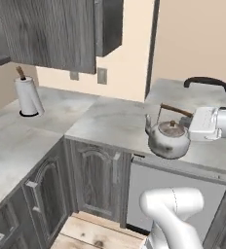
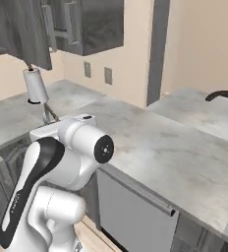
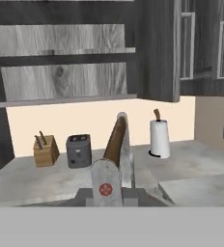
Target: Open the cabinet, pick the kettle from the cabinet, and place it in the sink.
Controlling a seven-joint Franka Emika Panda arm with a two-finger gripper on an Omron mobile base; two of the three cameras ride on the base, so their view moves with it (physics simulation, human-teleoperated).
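Kettle (image 1: 167, 140) is seen at the centre right of the left base view, held upright above the grey counter (image 1: 110, 121), its spout pointing toward the left of the frame and its brown handle arching over the lid knob. The handle's long axis runs left to right, rising slightly toward the left, and its right end is met by the gripper (image 1: 190, 116), whose white hand reaches in from the right edge. At the far left of that view a paper towel roll (image 1: 28, 97) is stood on the counter, with the cabinet (image 1: 51, 34) hung above it in the upper left.

In the right base view the roll (image 2: 36, 84) is shown at the upper left, and cabinet doors with silver bar handles are seen above it; the kettle body is hidden there behind the arm's white wrist.

In the hand view a knife block (image 3: 45, 150) and a dark toaster (image 3: 79, 150) are set at the lower left. The opened cabinet with bare wooden shelves is found across the top. At centre bottom the fingers (image 3: 105, 185) are closed on the kettle's brown handle, which rises straight up the frame. The roll stands just to its right.
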